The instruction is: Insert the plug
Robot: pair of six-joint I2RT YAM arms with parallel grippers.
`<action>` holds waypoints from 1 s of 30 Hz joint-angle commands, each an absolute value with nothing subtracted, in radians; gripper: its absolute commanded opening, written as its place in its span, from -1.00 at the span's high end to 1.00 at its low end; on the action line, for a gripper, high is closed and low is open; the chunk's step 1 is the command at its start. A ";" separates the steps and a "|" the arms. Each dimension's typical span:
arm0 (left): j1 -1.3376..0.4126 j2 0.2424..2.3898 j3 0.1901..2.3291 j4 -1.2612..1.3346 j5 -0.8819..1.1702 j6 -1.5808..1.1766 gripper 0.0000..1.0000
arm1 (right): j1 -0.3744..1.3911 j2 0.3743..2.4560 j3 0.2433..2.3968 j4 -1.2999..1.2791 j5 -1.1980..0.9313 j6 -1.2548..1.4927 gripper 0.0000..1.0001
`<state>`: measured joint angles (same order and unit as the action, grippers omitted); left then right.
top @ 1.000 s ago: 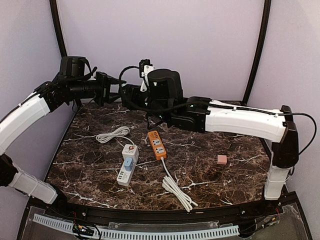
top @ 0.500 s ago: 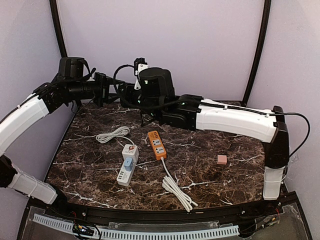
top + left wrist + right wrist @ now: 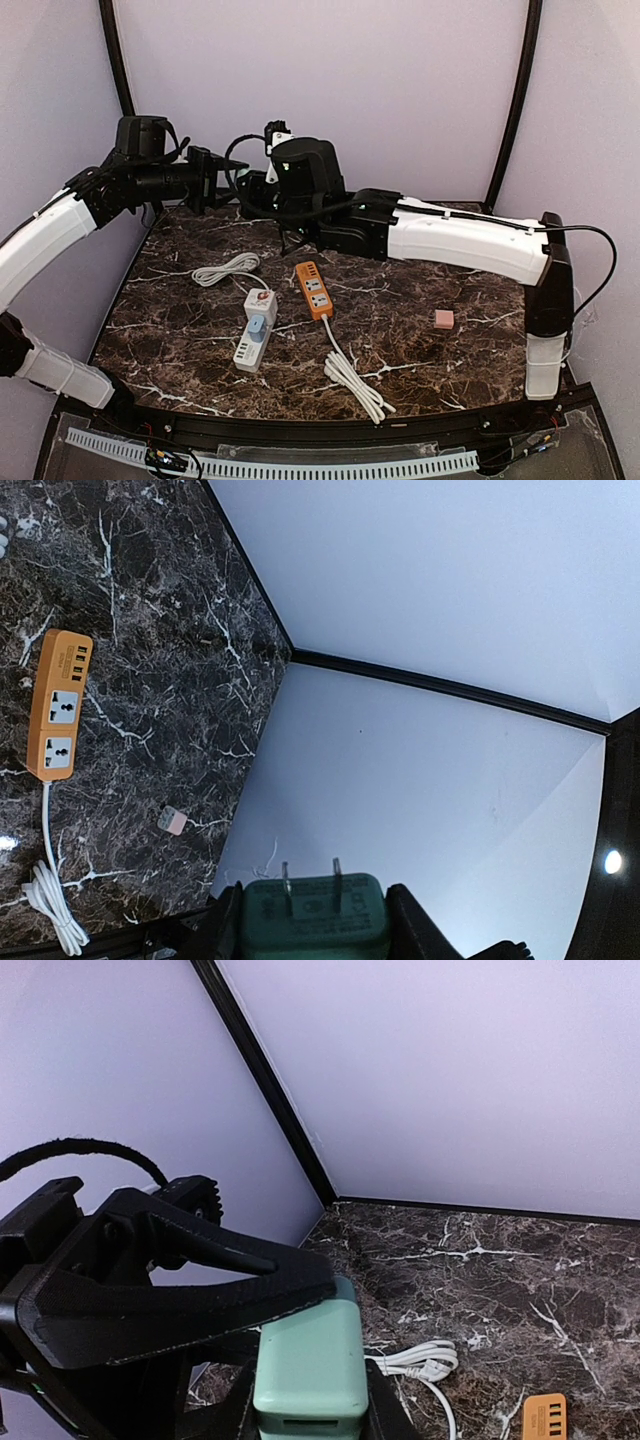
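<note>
Green plug (image 3: 312,918) is hanging in the air over the back left part of the table (image 3: 450,380), its two flat prongs sticking out beyond the fingertips. Left gripper (image 3: 314,926) is clamping it, with a black finger pressing on each side. Right gripper (image 3: 312,1408) is gripping the same plug from the opposite end.

The lower part of the plug is running off frame in both wrist views. From above it is mostly hiding behind the two claws and only a small pale green part can be made out. Raised lettering on the prong face is showing but is too small to read.

Orange power strip (image 3: 314,289) is lying mid-table, sockets up, markings illegible. White power strip (image 3: 256,328) is sitting just left of it. Pink block (image 3: 444,319) is lying well to the right.
</note>
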<state>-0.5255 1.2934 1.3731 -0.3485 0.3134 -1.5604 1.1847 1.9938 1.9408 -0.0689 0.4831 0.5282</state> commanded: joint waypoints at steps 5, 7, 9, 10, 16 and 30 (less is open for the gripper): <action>-0.521 1.258 1.354 -0.349 0.311 -1.554 0.98 | 1.181 2.014 1.978 -0.075 0.465 0.529 0.85; -0.522 1.257 1.353 -0.351 0.308 -1.551 0.98 | 1.181 2.014 1.979 -0.077 0.462 0.531 0.99; -0.521 1.255 1.352 -0.353 0.304 -1.549 0.98 | 1.180 2.013 1.977 -0.075 0.460 0.532 1.00; -0.521 1.253 1.351 -0.355 0.300 -1.548 0.98 | 1.181 2.011 1.975 -0.075 0.456 0.533 1.00; -0.521 1.237 1.330 -0.360 0.291 -1.551 -0.12 | 1.180 1.996 1.966 -0.077 0.418 0.524 1.00; -0.521 1.122 1.240 -0.453 0.206 -1.522 -0.97 | 1.133 1.859 1.823 -0.203 0.272 0.532 1.00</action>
<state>-0.5255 1.1755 1.2781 -0.3943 0.2512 -1.5505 1.1614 1.9446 1.8553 -0.1520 0.3355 0.5285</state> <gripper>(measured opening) 0.987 0.246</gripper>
